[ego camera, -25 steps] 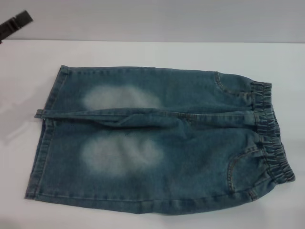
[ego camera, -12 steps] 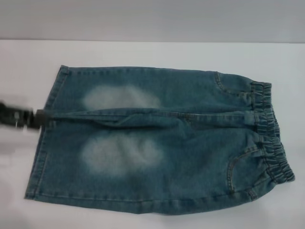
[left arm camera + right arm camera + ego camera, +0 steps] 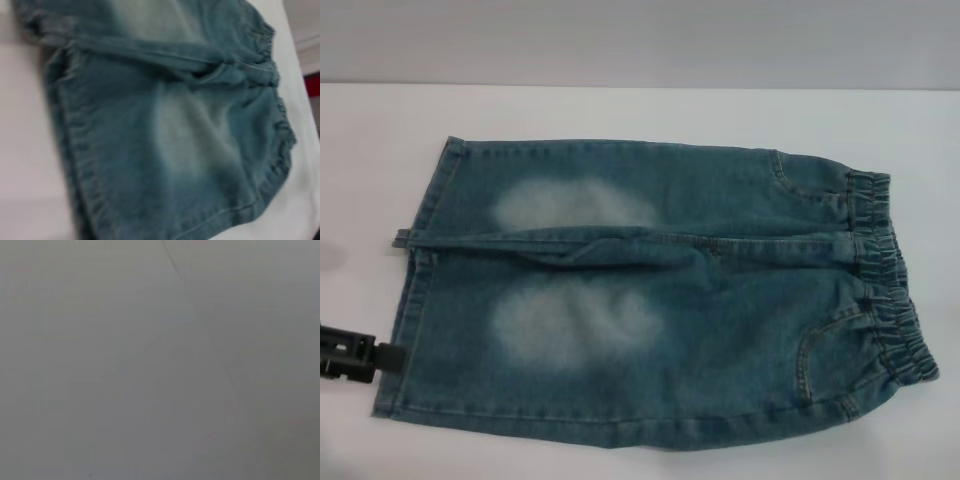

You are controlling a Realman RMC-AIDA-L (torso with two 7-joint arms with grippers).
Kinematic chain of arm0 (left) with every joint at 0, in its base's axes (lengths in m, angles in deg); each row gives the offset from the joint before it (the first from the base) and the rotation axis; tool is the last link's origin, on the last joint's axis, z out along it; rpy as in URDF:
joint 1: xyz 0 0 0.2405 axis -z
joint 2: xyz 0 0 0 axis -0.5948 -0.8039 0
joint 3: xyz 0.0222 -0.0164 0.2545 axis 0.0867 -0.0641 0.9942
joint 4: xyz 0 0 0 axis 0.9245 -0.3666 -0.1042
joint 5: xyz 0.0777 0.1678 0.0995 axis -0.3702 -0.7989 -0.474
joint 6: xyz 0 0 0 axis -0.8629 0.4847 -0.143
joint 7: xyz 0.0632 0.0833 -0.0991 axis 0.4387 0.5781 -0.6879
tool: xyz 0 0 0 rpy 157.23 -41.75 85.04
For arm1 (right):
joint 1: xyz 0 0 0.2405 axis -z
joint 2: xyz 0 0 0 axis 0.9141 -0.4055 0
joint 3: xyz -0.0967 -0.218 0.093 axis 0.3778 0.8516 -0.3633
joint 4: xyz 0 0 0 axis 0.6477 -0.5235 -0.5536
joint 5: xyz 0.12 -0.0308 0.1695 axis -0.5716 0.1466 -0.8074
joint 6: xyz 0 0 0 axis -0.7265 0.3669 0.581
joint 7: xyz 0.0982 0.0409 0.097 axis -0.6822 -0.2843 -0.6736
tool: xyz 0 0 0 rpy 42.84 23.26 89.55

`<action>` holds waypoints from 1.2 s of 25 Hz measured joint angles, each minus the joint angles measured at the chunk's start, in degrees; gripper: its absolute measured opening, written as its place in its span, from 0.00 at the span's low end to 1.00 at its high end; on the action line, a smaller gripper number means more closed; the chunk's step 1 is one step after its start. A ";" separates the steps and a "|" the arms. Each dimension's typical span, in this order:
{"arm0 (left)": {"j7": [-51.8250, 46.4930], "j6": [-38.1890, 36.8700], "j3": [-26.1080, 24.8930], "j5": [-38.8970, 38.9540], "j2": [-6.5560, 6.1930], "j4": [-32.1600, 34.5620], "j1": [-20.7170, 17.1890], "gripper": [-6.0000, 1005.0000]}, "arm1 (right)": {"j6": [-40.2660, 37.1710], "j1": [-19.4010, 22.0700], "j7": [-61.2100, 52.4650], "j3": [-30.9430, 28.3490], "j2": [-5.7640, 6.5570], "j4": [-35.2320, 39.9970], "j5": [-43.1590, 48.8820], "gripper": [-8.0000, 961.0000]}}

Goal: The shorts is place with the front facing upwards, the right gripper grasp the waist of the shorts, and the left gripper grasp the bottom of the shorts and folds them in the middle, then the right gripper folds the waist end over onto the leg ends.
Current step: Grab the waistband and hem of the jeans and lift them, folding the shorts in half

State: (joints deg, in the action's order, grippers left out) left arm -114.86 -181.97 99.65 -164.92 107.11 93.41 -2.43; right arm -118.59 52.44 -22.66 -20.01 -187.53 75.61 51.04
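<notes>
The blue denim shorts lie flat on the white table, front up. The elastic waist is at the right. The bottom, the two stitched leg ends, is at the left. My left gripper reaches in from the left edge, and its black tip sits right beside the hem of the nearer leg. In the left wrist view the shorts fill the picture, with the hem on one side and the waist on the other. The right gripper is out of view, and its wrist view shows only a plain grey surface.
White tabletop surrounds the shorts on every side, with a grey wall behind it. A fold of cloth runs along the middle between the two legs.
The left gripper came down from the far left corner, passed the middle of the hems, and now sits by the nearer leg's hem. The shorts have not moved.
</notes>
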 joint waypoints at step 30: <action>-5.07 8.93 6.33 -0.11 2.02 0.03 -2.42 0.84 | 1.75 -0.34 -0.02 0.40 0.10 0.80 0.45 0.70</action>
State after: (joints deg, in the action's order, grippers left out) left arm -119.93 -173.04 105.97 -165.03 109.13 93.44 -4.85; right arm -116.85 52.10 -22.69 -19.61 -187.43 76.40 51.49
